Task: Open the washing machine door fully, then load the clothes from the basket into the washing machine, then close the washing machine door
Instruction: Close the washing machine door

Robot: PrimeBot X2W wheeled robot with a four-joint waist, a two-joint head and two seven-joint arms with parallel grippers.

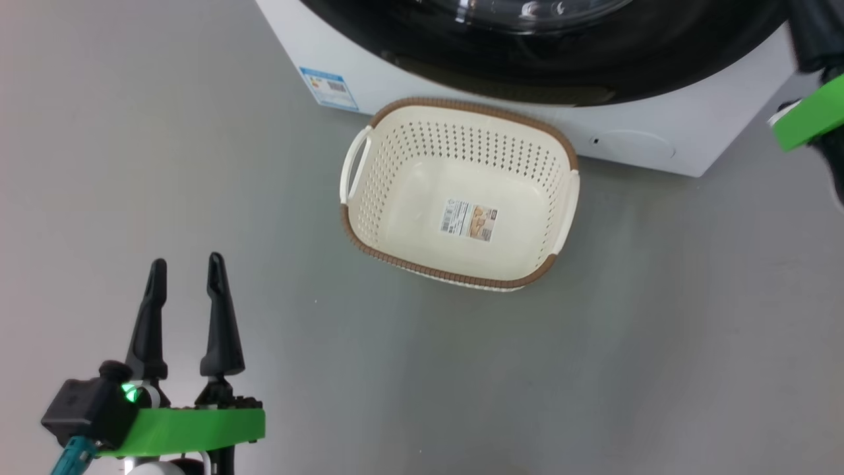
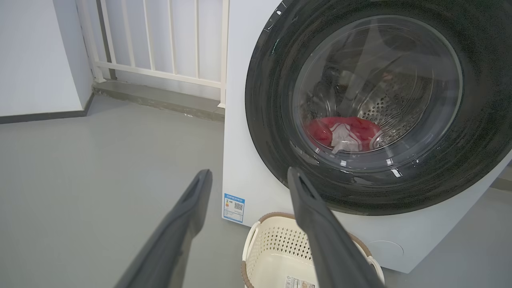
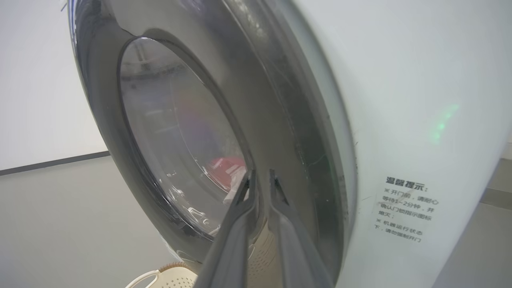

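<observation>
Left wrist view gives the clearest look: the large round glossy black door with its bulging glass window (image 2: pixel 264 120) sits flush against the big white front-loading washing machine (image 2: pixel 240 120). The bright red-and-white fabric garment (image 2: pixel 344 132) lies low in the perforated steel drum behind the glass. On the grey floor, the small cream plastic basket with the brown woven rim (image 1: pixel 471 109) stands empty just in front of the machine. The left gripper (image 2: pixel 249 172) hangs with fingers spread wide, holding nothing. The right gripper (image 3: pixel 262 176) hovers at the door's black rim, fingers drawn almost together and pinching nothing; whether they touch the door I cannot tell. That door looks stiff, weighty and slick, so any last push belongs on the black ring, not the glass bulge.
</observation>
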